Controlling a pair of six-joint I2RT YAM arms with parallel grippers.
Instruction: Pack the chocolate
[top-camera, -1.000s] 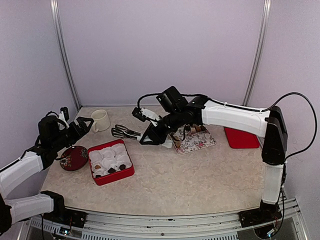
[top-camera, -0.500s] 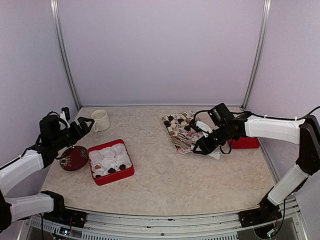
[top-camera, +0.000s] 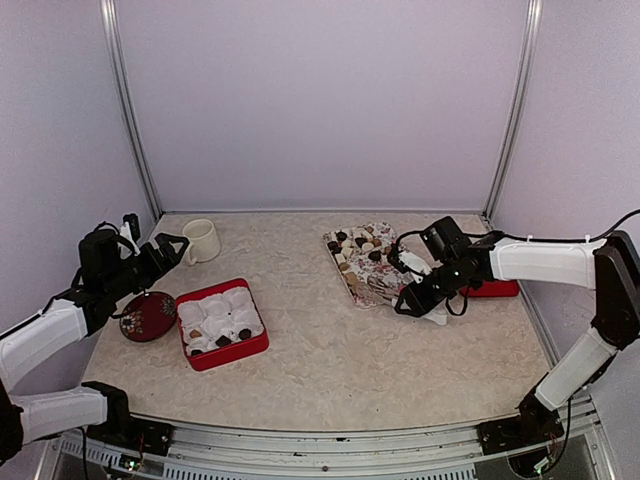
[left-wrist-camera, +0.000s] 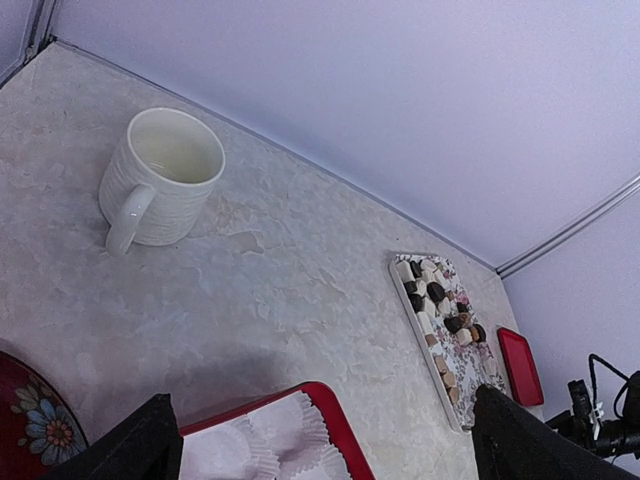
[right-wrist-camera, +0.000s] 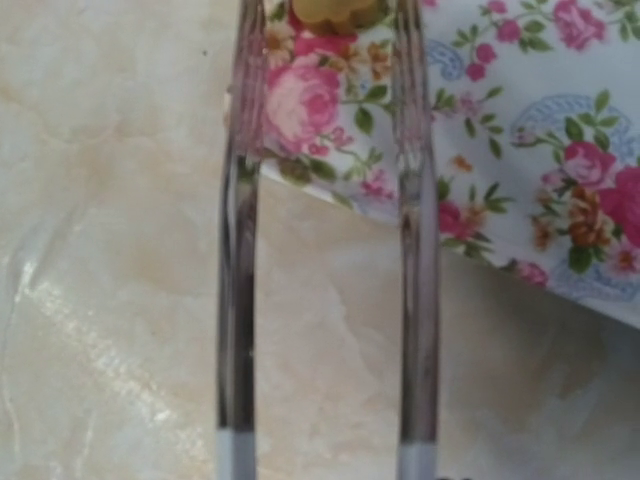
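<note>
The chocolate (left-wrist-camera: 436, 293) lies mostly on the floral tray (top-camera: 365, 285), crowded toward its far end. A few pieces already sit in the paper cups (top-camera: 215, 305) of the red box (top-camera: 228, 358), well apart on the left.

In the right wrist view a tan piece shows between the far ends of the tongs (right-wrist-camera: 238, 300). Whether it is pinched cannot be told. The right tool (top-camera: 415, 297) grips the tongs by their handles at the tray's near right corner.

The likeliest trouble is the pinch. The pieces are small and rounded, so a squeeze off centre could squirt one out or scatter its neighbours. The tongs may also twist in the grip, and their ends run close to the tray's edge, so a low sweep could shove the tray. The carry to the box crosses much bare tabletop (top-camera: 400, 370), so a weak pinch would drop the piece short.

The left tool (top-camera: 172, 248) hangs wide open and holds nothing, above the space between the mug (left-wrist-camera: 165, 175) and the dark red dish (top-camera: 148, 316).

Counted:
- Tray pieces: about twenty, too small for an exact count.
- Box pieces: three or four.
- Cups: seemingly nine.
- One each: tray, box, red lid (top-camera: 495, 288), mug, dish, pair of tongs.
</note>
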